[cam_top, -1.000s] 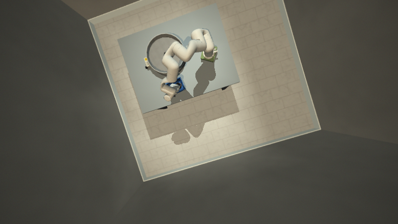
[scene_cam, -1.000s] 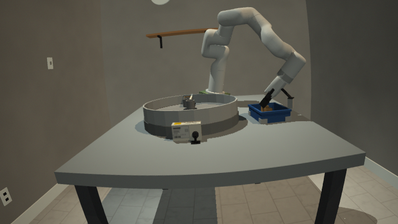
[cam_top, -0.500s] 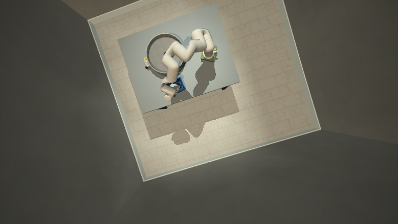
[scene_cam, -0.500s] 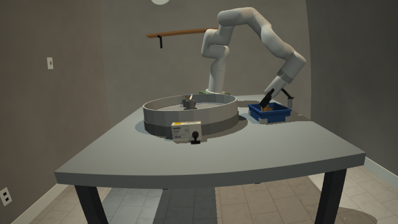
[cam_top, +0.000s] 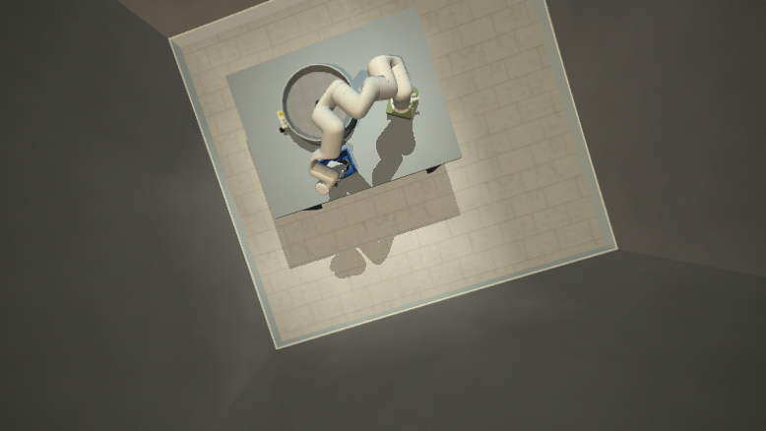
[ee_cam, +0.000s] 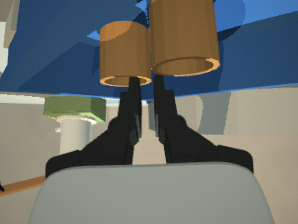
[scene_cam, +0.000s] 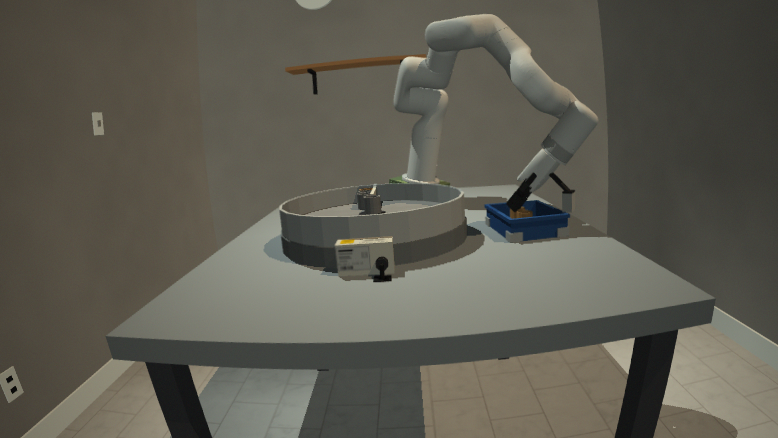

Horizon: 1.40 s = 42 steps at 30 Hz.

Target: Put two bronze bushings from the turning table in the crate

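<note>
Two bronze bushings stand upright inside the blue crate (scene_cam: 527,218), a smaller-looking one (ee_cam: 125,52) and a nearer one (ee_cam: 182,30), touching side by side. My gripper (ee_cam: 147,88) (cam_top: 337,162) reaches down into the crate at their rims, where the two meet. Its fingers stand slightly apart with a narrow gap, and grip nothing. From the side, the gripper (scene_cam: 514,205) dips into the crate next to a bronze bushing (scene_cam: 523,212). The turning table (scene_cam: 372,223) holds a grey bushing (scene_cam: 369,202) near its middle.
A beige control box (scene_cam: 363,257) with a black knob sits at the turning table's front. The arm's base (scene_cam: 421,176) stands behind the table ring. A wooden shelf (scene_cam: 348,64) hangs on the back wall. The crate is near the table's right edge.
</note>
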Motion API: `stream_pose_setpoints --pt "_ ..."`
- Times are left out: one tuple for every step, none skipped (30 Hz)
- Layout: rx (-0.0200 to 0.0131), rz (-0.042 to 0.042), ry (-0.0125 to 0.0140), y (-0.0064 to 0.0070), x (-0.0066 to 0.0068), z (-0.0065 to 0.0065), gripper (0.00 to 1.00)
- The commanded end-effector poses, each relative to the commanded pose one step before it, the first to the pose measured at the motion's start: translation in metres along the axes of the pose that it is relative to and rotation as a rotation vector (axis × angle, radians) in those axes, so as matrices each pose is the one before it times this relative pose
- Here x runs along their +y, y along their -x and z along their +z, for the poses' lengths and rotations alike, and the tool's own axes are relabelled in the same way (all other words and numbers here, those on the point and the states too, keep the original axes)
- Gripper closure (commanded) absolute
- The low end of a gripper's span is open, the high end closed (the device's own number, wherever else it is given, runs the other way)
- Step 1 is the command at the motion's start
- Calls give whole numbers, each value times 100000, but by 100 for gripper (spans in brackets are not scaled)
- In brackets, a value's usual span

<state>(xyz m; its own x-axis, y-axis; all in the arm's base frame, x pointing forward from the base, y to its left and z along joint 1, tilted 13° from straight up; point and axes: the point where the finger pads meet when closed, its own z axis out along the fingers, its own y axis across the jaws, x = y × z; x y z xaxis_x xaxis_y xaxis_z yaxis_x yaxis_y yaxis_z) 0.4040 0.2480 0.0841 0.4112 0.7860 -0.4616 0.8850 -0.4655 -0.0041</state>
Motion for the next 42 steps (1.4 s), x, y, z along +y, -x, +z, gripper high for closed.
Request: stream_pose_setpoints --pt "254 104 118 -16 53 -124 89" --pt "0 0 0 0 0 0 89" --pt "0 0 0 0 0 0 89" --pt "0 0 0 0 0 0 89" --pt "0 0 0 0 0 0 89" --pt "0 0 0 0 0 0 89" --pt "0 0 0 0 0 0 89" --pt "0 0 0 0 0 0 89" --pt "0 0 0 0 0 0 89" --pt "0 0 0 0 0 0 89" --pt "0 0 0 0 0 0 89" --pt "0 0 0 0 0 0 89" --pt "0 0 0 0 0 0 89" --pt "0 0 0 0 0 0 89" --pt "0 0 0 0 0 0 89" --pt "0 0 0 0 0 0 89" --pt "0 0 0 0 0 0 89" --pt "0 0 0 0 0 0 89" --pt "0 0 0 1 0 -2 89" --pt "0 0 0 8 0 -10 89" --pt "0 0 0 22 0 -26 89" --pt "0 0 0 39 0 -47 89" --pt "0 0 0 61 0 -73 89" --pt "0 0 0 0 0 0 89" --pt "0 0 0 0 0 0 89" --pt "0 0 0 85 0 -101 89" --pt "0 0 0 111 0 -131 89" --pt "0 0 0 137 1 -164 89" --pt "0 0 0 164 0 -195 89" --pt "0 0 0 190 1 -227 89" --pt "0 0 0 215 0 -256 89" --pt "0 0 0 238 0 -283 89" --pt "0 0 0 258 1 -308 89" --pt "0 0 0 276 0 -329 89" --pt "0 0 0 291 0 -347 89" --pt "0 0 0 302 0 -360 89" --pt "0 0 0 309 0 -369 89" --pt "0 0 0 313 0 -373 89" --pt "0 0 0 312 0 -372 89" --pt "0 0 0 307 0 -366 89" --pt "0 0 0 0 0 0 89" --pt "0 0 0 0 0 0 89"
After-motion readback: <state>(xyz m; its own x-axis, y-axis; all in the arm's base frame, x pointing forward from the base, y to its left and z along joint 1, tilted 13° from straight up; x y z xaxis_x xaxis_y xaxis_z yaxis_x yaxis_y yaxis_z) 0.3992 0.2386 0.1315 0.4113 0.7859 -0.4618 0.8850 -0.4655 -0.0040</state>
